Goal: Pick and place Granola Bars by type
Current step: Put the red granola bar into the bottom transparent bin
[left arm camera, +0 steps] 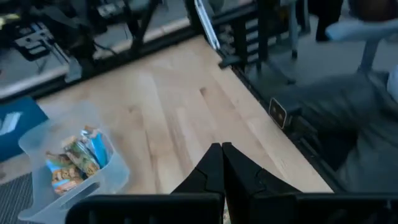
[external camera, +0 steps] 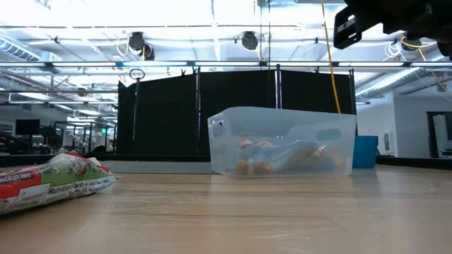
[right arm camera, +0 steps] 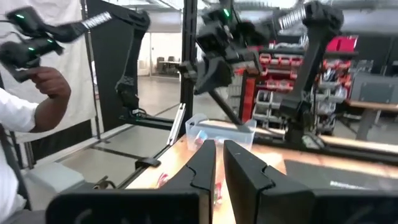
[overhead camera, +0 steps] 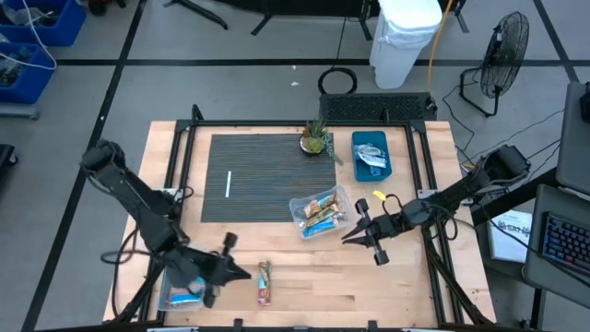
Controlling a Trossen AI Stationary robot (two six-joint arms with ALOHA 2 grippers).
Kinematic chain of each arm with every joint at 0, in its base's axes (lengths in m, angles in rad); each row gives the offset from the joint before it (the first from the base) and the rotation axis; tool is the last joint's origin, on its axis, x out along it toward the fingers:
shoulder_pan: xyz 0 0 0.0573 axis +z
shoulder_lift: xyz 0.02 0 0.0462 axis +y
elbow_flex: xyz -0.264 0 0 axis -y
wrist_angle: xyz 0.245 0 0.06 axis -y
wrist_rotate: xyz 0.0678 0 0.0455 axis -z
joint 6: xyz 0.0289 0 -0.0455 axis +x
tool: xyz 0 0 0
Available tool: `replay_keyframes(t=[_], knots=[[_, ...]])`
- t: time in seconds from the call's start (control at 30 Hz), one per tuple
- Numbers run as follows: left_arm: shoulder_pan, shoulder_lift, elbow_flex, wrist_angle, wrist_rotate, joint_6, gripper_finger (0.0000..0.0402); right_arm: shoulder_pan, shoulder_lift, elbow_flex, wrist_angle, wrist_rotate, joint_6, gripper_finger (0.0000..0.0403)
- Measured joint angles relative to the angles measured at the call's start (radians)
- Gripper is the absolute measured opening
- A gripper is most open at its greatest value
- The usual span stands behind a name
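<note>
The floor [overhead camera: 230, 74] around the wooden table [overhead camera: 406, 286] is grey, crossed by dark lines. Beyond the table's far edge stand a white bin [overhead camera: 406, 37] and a black floor fan [overhead camera: 502, 51]; blue crates [overhead camera: 37, 28] sit in the far corner. A keyboard [overhead camera: 560, 242] lies on a desk to one side. In the low view, black curtain panels [external camera: 233, 113] stand beneath a ceiling of bright strip lights [external camera: 92, 10]. Red parts bins [right arm camera: 273, 68] line a shelf.
</note>
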Motion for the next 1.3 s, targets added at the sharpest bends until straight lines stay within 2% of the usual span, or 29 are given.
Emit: replay_keyframes(t=[0.17,0.27,0.5,0.67,0.87,1.03,1.3], knots=[[0.006,-0.198,-0.284,0.258,-0.031,0.008,0.0001,0.000,0.000,0.000,0.045,0.000,-0.028,0.0022],[0.048,-0.334,-0.424,0.357,-0.001,-0.006,0.0001,-0.001,0.000,0.000,0.061,0.000,-0.031,0.0022],[0.180,-0.628,-0.633,0.388,0.084,0.006,0.0001,-0.016,0.000,0.000,0.050,0.043,-0.031,0.0019],[0.269,-0.784,-0.694,0.322,0.153,0.025,0.0001,-0.034,0.000,0.001,0.042,0.054,-0.026,0.0018],[0.354,-0.909,-0.709,0.225,0.235,0.032,0.0001,-0.035,0.000,0.000,0.023,0.053,-0.023,0.0018],[0.404,-0.979,-0.711,0.115,0.247,0.020,0.0001,-0.035,0.000,0.000,0.009,0.053,-0.002,0.0018],[0.453,-1.030,-0.711,0.052,0.295,0.029,0.0000,-0.035,0.000,0.001,-0.022,0.053,0.003,0.0018]])
